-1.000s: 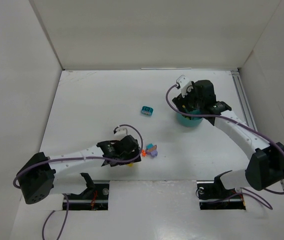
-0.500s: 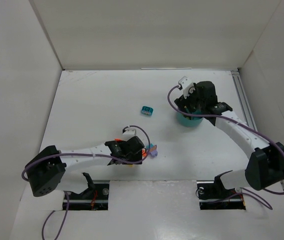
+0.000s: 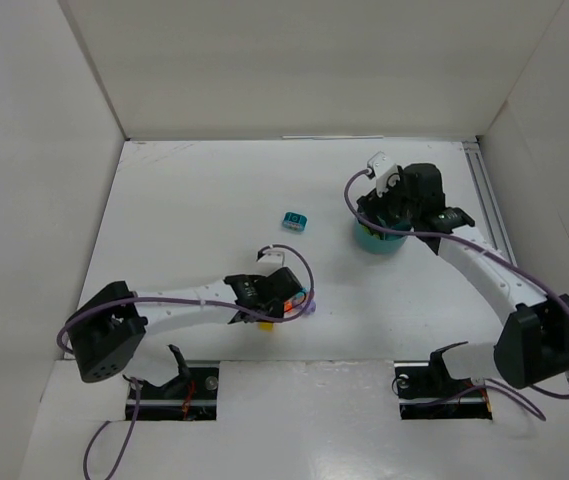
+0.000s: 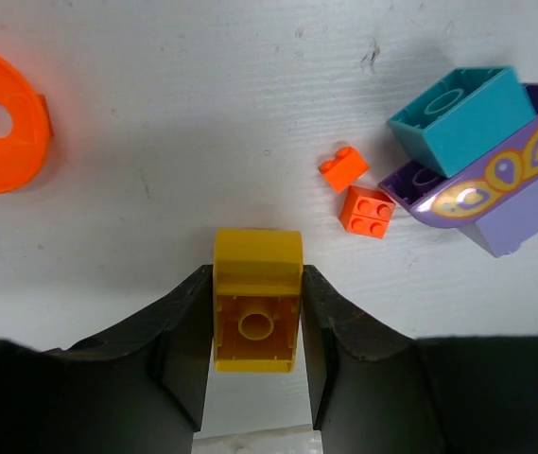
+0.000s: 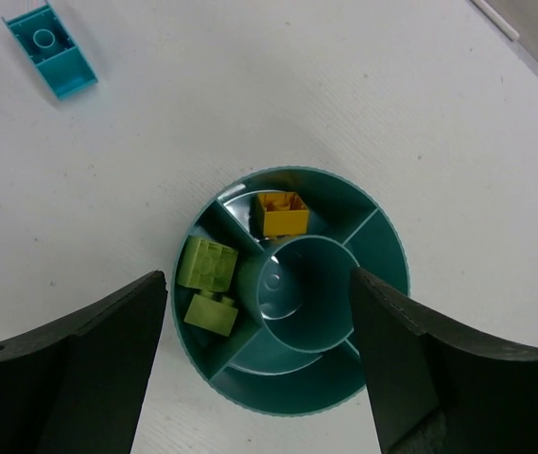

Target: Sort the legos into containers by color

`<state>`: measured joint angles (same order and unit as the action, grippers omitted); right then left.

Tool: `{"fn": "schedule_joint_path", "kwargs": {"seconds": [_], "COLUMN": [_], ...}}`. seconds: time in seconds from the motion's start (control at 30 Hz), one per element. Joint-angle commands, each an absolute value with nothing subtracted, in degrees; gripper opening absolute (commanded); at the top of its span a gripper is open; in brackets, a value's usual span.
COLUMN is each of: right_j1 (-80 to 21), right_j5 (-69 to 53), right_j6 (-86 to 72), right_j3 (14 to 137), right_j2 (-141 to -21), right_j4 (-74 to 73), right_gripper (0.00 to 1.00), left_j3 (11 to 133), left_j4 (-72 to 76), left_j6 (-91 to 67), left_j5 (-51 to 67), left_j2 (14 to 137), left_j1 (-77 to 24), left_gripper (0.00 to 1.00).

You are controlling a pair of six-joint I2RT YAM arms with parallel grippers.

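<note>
Brick (image 4: 255,317), yellow-orange, pinched in left gripper (image 4: 256,279); right gripper (image 5: 257,284) gapes above teal bowl (image 5: 292,171).

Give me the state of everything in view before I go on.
Left gripper: shut on yellow brick.
Right gripper: open above bowl.
Bowl: upright, bricks in two compartments.
Lone teal brick: loose on table.
Orange bricks: loose on table.
Purple piece: on table, second teal brick against it.
</note>
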<state>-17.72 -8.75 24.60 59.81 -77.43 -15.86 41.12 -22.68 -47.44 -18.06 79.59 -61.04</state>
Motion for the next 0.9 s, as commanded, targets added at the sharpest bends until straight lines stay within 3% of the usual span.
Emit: {"fn": "schedule_joint_path", "kwargs": {"seconds": [0.0,0.13,0.2,0.23,0.33,0.5,0.63,0.87], "right_j1": [-16.18,-13.9,-12.4,-11.61,-7.74,-3.87,-3.34,-2.81], "right_j5": [-10.28,-4.87,-1.86,-0.45,3.86,14.73,19.86,21.53], "right_j6": [22.86,17.95,15.67,14.34,12.13,8.88,7.65,8.17], "right_j3": [58.81,55.47,53.89,53.01,50.89,51.85,52.38,52.38], "right_j2": [-72.78,-65.86,-62.96,-61.36,-55.05,-49.93,-48.52,-45.18], "right_j4": [-13.45,-13.97,-13.97,-14.67,-15.99,-23.8,-28.38,-29.45], "right_gripper": [0.82,0.84,0.86,0.86,0.99,0.99,0.99,0.99], "left_j3": [45.69,54.11,56.24,57.21,61.51,73.71,91.17,104.82], "left_j4": [-26.62,-30.32,-25.43,-21.83,-6.36,9.12,9.41,10.46], "left_j6": [-47.81,-47.73,-43.88,-40.99,-30.87,-19.27,-13.8,-12.39], "left_j5": [-22.22,-31.16,-34.27,-33.41,-31.38,-19.71,-14.51,-7.73], "left_j2": [75.24,72.6,72.6,72.6,76.89,91.36,103.84,117.04], "left_j1": [-61.26,-61.26,-60.3,-59.25,-55.22,-50.02,-49.39,-48.87], "left_gripper": [0.12,0.13,0.13,0.13,0.13,0.13,0.16,0.2]}}
